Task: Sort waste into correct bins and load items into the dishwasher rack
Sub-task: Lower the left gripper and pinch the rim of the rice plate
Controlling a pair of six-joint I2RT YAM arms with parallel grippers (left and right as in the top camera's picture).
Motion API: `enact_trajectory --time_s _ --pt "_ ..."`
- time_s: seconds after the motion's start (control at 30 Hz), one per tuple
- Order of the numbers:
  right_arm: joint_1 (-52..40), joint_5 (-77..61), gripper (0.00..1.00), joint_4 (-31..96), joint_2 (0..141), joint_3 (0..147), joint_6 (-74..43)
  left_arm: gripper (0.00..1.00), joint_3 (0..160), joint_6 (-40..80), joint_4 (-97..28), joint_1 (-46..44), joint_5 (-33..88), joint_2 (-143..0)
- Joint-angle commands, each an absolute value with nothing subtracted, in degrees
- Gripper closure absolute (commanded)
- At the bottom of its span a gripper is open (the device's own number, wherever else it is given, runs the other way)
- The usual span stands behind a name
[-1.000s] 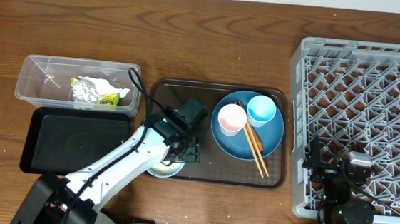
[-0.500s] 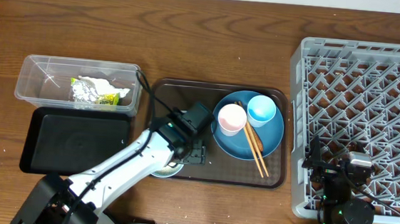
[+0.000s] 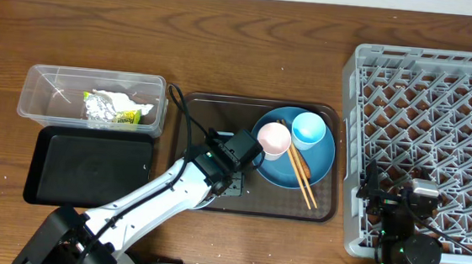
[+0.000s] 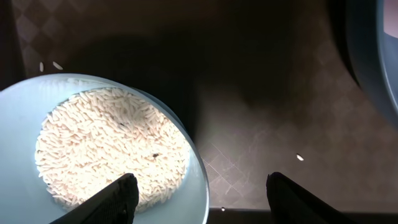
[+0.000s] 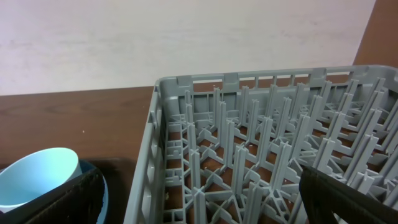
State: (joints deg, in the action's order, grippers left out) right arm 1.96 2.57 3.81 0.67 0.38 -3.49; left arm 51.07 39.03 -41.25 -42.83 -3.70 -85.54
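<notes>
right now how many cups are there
2, both on the blue plate: the white cup with pink inside toward the clear tub, the pale blue cup toward the rack. None seems hidden.

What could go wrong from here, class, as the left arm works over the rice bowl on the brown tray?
1. The left gripper stands open astride the rim of the bowl; a tilted lift could spill the rice, and stray grains already dot the brown tray.
2. The arm is close beside the white cup and might knock it.
</notes>
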Motion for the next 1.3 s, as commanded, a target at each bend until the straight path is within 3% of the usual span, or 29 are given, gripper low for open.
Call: enact_trajectory --time_s 0.0,0.1,0.3,0.43,0.7,1.27 --pt "0.78 2.98 0.01 3.99 0.27 0.32 -4.03 0.3 50.41 39.77 -41.04 -42.96 -5.43 -86.91" --pt "0.78 2.98 0.01 3.99 0.27 0.32 -4.03 0.02 50.28 39.77 -40.84 -42.94 -5.41 -87.96" --pt "0.78 2.98 0.01 3.99 0.27 0.32 -4.03 0.01 50.28 39.72 -40.88 -42.96 -5.41 -88.75" --pt "0.78 2.98 0.01 3.99 0.27 0.32 -4.03 0.26 50.28 39.77 -40.6 -42.96 -5.39 -88.75" --pt "0.78 2.98 0.01 3.99 0.27 0.32 -4.03 0.38 49.89 39.75 -40.14 -42.96 -5.43 -88.75" --pt "0.78 2.98 0.01 3.99 0.27 0.32 -4.03 0.4 45.98 39.75 -35.2 -42.94 -6.74 -88.75"
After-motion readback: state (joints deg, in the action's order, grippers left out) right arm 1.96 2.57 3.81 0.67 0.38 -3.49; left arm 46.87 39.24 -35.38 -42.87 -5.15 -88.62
